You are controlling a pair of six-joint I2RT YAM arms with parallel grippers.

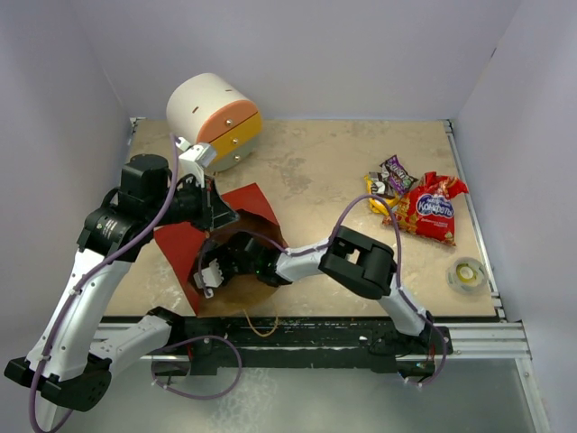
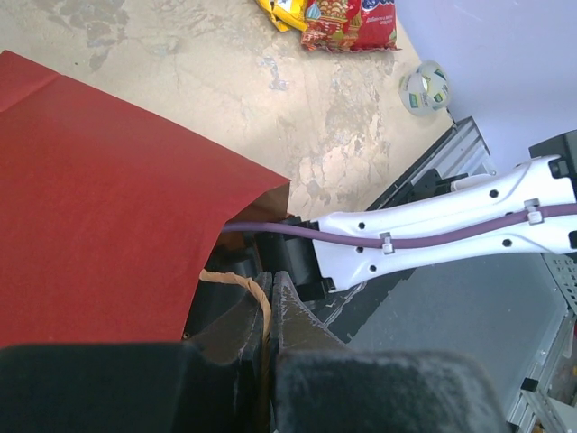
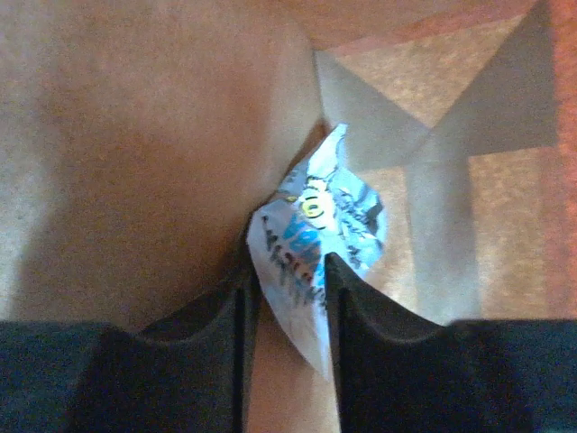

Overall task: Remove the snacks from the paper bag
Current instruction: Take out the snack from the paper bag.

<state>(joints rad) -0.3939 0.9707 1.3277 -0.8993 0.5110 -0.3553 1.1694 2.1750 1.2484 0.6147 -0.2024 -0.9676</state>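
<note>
Left gripper [image 2: 270,287]: fingers clenched on the thin brown handle [image 2: 236,280] of the paper bag [image 2: 108,216]; the handle runs up between the two fingertips. The bag's red outside spreads left of and beyond these fingers, and its mouth opens just ahead of them.

White drawer unit [image 1: 216,117] with orange and yellow fronts: beyond the left fingers, past the bag, apart from it.

Right gripper [image 3: 287,302]: reached in through the bag's mouth, brown paper on all sides of the fingers [image 3: 361,334]. A small blue-and-white packet [image 3: 320,216] sits between them, its crinkled sides not yet pressed by both inner faces as they close, its upper part sticking out past the tips toward the folded bottom of the bag. No other contents show in that view.

On the table [image 1: 315,171], well right of both sets of fingers, outside the bag: yellow packet [image 1: 377,191], purple bar [image 1: 398,171] and big red snack bag [image 1: 433,212], bunched together and touching. Tape roll [image 1: 469,273]: further right, nearer the front edge.
</note>
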